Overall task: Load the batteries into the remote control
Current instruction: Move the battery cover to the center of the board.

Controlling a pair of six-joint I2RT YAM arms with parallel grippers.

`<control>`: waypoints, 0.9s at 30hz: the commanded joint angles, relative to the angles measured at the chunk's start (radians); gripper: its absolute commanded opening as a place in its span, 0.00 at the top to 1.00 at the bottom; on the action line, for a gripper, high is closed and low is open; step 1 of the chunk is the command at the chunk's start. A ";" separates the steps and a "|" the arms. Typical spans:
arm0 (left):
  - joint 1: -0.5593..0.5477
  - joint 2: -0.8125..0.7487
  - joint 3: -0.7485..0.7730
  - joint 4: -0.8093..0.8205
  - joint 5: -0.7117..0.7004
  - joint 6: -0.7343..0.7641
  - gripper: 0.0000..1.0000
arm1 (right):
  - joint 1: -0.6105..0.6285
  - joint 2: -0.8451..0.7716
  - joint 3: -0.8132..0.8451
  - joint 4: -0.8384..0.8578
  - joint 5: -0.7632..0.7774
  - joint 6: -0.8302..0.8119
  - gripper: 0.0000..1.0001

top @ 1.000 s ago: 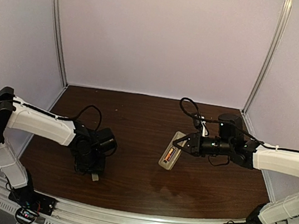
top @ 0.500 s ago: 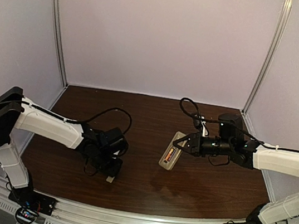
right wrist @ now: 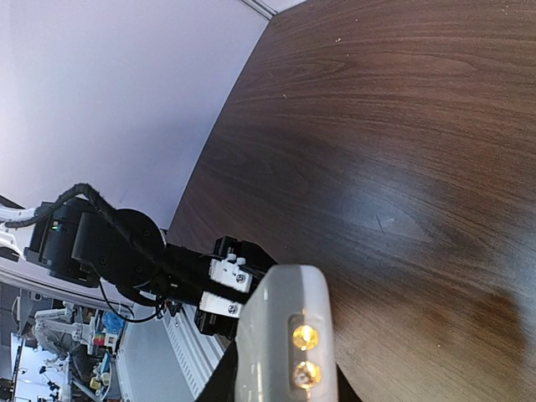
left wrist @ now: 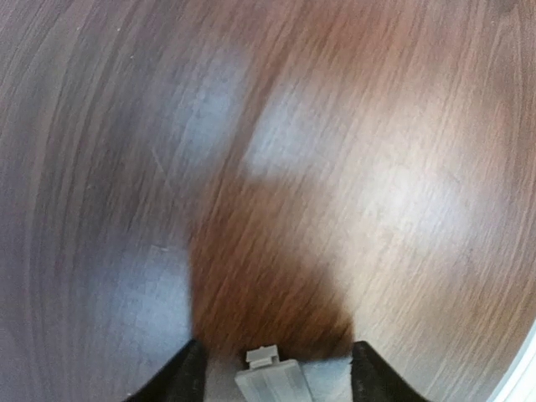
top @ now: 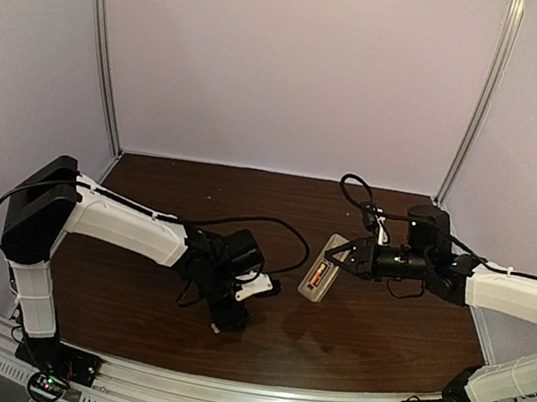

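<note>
My right gripper (top: 348, 262) is shut on the remote control (top: 323, 274) and holds it above the table, bay side up. Orange batteries (top: 319, 274) lie in the bay. In the right wrist view the remote control (right wrist: 272, 335) fills the bottom, with two brass-coloured spots (right wrist: 305, 337) at the end of its bay. My left gripper (top: 234, 307) hangs low over the table at centre. A small flat grey cover piece (left wrist: 272, 378) sits between its dark fingers (left wrist: 182, 378), with a gap on each side. The left gripper (left wrist: 276, 394) stands open.
The brown wooden table (top: 369, 337) has white walls on three sides and a metal rail (top: 239, 399) along its near edge. The left arm's black cable (top: 280, 225) loops over the table. My left gripper (right wrist: 224, 289) shows just beyond the remote.
The left arm has swept right to the table's centre with the grey cover piece, and its jaws have widened. The right gripper has shifted the remote slightly to the right.
</note>
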 commanded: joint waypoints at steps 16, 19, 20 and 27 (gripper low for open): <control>-0.095 -0.410 -0.371 0.316 0.155 -0.441 0.42 | -0.030 0.003 0.006 -0.010 -0.022 -0.033 1.00; -0.109 -0.326 -0.348 0.343 0.141 -0.461 0.53 | -0.030 -0.002 0.005 -0.013 -0.019 -0.031 1.00; -0.109 -0.310 -0.337 0.345 0.136 -0.464 0.55 | -0.029 -0.005 0.005 -0.014 -0.019 -0.031 1.00; -0.108 -0.165 -0.289 0.264 0.067 -0.481 0.65 | -0.033 -0.026 0.018 -0.062 -0.011 -0.050 1.00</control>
